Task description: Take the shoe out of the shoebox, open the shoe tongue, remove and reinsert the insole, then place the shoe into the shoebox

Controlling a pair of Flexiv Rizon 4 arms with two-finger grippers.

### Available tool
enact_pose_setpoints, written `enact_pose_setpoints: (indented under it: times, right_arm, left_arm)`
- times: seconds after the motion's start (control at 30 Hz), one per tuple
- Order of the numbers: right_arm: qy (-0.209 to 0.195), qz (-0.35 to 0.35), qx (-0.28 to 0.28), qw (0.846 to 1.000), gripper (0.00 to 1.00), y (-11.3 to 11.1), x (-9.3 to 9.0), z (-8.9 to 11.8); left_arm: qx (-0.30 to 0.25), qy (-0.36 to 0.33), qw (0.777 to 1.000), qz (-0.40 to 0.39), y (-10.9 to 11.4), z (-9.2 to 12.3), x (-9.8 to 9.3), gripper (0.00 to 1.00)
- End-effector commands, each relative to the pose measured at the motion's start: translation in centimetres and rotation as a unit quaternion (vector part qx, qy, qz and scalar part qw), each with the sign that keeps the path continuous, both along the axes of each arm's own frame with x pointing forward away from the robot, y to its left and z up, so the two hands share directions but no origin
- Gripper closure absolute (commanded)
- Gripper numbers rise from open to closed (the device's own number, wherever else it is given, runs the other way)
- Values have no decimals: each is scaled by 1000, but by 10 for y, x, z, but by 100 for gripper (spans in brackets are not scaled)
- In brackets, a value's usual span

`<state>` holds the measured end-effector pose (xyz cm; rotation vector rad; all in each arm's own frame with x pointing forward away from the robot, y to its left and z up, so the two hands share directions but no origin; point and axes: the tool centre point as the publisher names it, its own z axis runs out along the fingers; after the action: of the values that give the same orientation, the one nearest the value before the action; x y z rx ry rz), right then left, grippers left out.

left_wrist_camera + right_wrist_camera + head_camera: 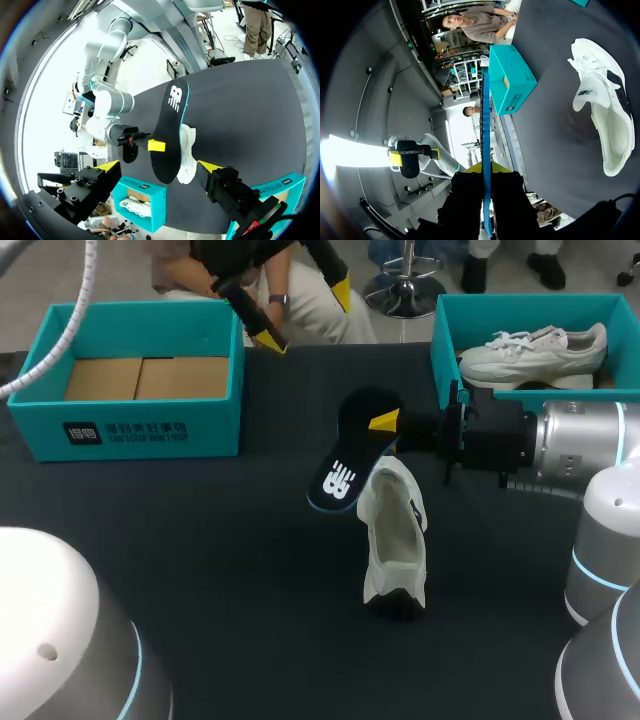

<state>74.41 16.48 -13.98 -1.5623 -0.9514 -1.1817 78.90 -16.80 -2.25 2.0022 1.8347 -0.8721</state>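
My right gripper (pixel 384 423) is shut on a black insole (pixel 350 455) with a white logo, which it holds tilted above the table. In the right wrist view the insole (pixel 483 130) shows edge-on between the fingers of that gripper (pixel 483 172). Just under and in front of the insole, a white shoe (pixel 395 530) lies on the black table, its opening facing up. My left gripper (pixel 305 315) hangs open high over the table's far edge, empty. From the left wrist, the insole (pixel 170 125) and shoe (pixel 186 155) lie ahead of the open left gripper (pixel 159 167).
An open teal shoebox (pixel 140 430) with a cardboard bottom stands at the far left. A second teal box (pixel 437 340) at the far right holds another white shoe (pixel 535 350). My right arm stretches across in front of that box.
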Motion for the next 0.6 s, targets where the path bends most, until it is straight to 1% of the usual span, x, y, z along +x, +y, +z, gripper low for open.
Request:
enact_pose_setpoints:
  times: [0.03, 0.17, 0.37, 0.47, 0.53, 0.6]
  right_arm:
    - [0, -1, -1, 1000, 100, 1, -1, 0]
    - [0, -1, -1, 1000, 100, 1, -1, 0]
    - [0, -1, -1, 1000, 100, 1, -1, 0]
    - [0, -1, -1, 1000, 100, 1, -1, 0]
    - [0, -1, -1, 1000, 100, 1, -1, 0]
    - [0, -1, -1, 1000, 100, 1, -1, 0]
  left_arm:
    - [-273, 12, 958, 81, 32, -25, -10, 0]
    - [-303, 18, 948, 91, 37, -29, -13, 0]
    - [-325, 22, 940, 102, 39, -33, -17, 0]
    - [-326, 30, 939, 103, 38, -36, -17, 0]
    - [-309, 39, 945, 95, 34, -38, -15, 0]
    - [-309, 39, 945, 95, 34, -38, -15, 0]
